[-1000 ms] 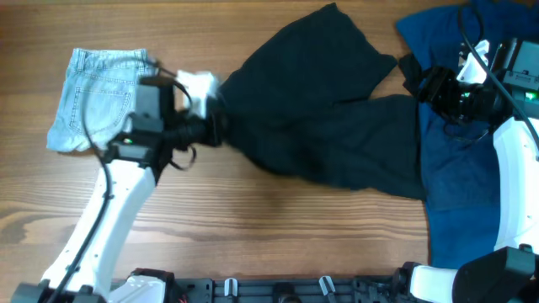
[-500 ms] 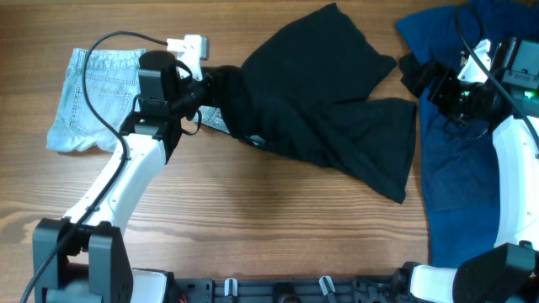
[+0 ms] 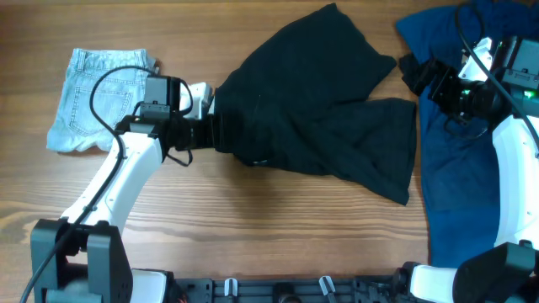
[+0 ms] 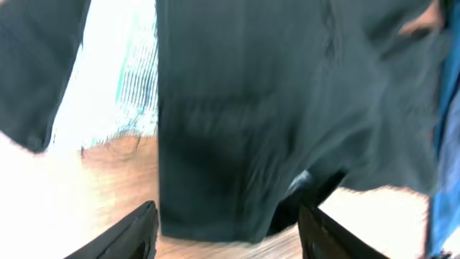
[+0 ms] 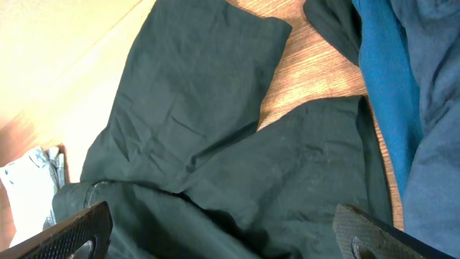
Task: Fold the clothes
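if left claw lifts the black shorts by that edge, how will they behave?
Probably floppy: the large black fabric shorts lie creased and spread out flat on the wooden table, so the legs would likely droop and trail. Likely light for their size, since the cloth looks thin. They may drag toward the royal-blue garment beside them.

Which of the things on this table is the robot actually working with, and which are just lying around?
In the job:
black shorts, left gripper at their waistband end

Just there:
denim shorts
royal-blue garment
wooden table
right gripper, holding nothing
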Robot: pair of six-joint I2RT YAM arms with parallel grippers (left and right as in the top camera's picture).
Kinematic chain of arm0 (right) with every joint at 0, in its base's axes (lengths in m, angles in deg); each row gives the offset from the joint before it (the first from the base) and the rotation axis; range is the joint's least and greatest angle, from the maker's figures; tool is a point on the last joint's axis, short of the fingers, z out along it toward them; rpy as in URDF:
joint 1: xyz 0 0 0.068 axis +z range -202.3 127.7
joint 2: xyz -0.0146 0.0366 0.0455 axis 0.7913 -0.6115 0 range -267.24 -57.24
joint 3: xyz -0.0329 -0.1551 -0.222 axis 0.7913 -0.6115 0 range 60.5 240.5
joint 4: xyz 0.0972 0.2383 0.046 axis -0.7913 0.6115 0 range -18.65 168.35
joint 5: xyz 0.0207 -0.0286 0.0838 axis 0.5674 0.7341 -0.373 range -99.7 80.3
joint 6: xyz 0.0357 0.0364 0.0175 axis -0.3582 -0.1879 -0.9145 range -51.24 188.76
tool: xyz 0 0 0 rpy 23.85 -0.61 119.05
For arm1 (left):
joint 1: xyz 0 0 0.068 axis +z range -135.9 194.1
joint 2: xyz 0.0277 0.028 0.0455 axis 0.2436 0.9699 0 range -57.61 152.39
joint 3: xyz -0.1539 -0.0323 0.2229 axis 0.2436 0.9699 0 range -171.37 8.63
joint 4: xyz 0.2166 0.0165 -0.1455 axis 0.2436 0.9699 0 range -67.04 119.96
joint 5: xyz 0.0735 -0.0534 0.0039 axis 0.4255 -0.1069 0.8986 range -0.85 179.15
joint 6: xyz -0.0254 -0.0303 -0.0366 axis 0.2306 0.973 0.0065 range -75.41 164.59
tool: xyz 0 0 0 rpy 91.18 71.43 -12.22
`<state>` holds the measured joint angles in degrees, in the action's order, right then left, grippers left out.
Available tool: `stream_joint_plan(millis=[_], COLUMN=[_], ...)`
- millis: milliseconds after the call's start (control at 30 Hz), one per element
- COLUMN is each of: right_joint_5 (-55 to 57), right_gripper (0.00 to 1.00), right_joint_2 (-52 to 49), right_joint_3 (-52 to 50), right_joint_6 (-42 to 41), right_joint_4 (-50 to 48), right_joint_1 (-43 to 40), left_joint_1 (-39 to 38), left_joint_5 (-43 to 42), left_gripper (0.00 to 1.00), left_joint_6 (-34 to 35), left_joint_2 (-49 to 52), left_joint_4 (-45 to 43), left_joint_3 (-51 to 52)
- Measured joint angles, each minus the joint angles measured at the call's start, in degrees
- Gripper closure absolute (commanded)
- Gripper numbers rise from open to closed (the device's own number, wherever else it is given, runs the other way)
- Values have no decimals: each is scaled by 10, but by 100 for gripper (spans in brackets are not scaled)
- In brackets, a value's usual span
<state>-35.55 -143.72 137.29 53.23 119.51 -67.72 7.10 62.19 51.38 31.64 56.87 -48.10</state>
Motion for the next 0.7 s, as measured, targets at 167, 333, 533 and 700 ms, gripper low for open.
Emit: stream_joint_plan(millis=[167, 333, 533, 700], right_joint_5=[0, 0, 0, 0], right_gripper=[0, 0, 0, 1], right_joint_2=[0, 0, 0, 0], right_joint_3=[0, 0, 0, 0], right_joint_6=[0, 0, 0, 0], right_joint_4=[0, 0, 0, 0], right_joint_1=[0, 0, 0, 0], left_joint_1=[-19, -65, 0, 21], left_joint_5=[-2, -71, -90, -56], left_gripper=[96, 96, 76, 31], left_joint_6=[-36, -72, -81, -88], left_joint_2=[0, -5, -98, -130], left_joint_4=[-16, -63, -39, 55], left_joint_3=[16, 20, -15, -28])
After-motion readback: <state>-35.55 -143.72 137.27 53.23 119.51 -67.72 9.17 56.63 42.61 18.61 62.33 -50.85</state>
